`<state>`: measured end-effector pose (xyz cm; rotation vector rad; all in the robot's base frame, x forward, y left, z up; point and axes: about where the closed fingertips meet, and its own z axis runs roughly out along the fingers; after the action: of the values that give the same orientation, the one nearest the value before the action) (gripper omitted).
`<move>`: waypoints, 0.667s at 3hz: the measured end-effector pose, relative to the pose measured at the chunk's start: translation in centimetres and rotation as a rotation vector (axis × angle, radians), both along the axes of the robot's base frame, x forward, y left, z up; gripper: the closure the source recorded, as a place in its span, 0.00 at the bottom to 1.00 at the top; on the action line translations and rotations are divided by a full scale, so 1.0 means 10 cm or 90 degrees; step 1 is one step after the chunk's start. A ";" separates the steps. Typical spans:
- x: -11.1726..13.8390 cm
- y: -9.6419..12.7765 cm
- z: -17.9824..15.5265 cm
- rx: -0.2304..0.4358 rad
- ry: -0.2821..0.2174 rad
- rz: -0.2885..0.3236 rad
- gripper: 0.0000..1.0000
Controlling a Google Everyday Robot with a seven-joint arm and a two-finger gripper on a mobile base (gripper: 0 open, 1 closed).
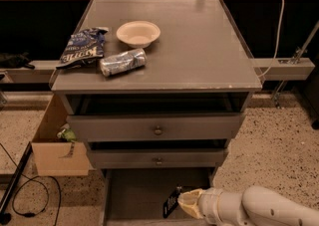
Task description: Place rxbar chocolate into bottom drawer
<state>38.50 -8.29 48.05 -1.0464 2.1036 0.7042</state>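
The rxbar chocolate [172, 203] is a small black wrapper bar with white lettering, held upright at the tip of my gripper [183, 203]. The gripper is shut on it, low inside the open bottom drawer [134, 195], a wide shallow grey tray pulled out at the foot of the grey cabinet. The bar hangs just above the drawer's floor on its right half. My white arm [254, 208] reaches in from the lower right.
On the cabinet top [199, 46] lie a blue-and-white chip bag [82, 47], a silver crushed can [122, 62] and a cream bowl [138, 34]. Two knobbed drawers [157, 130] sit above. A cardboard box [55, 145] and a black cable [20, 190] are on the floor at left.
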 end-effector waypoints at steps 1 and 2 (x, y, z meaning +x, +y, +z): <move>0.26 0.02 -0.54 -0.002 0.020 0.014 1.00; 0.26 0.02 -0.54 -0.002 0.020 0.014 1.00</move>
<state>41.08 -8.07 42.70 -1.0685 2.1230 0.7320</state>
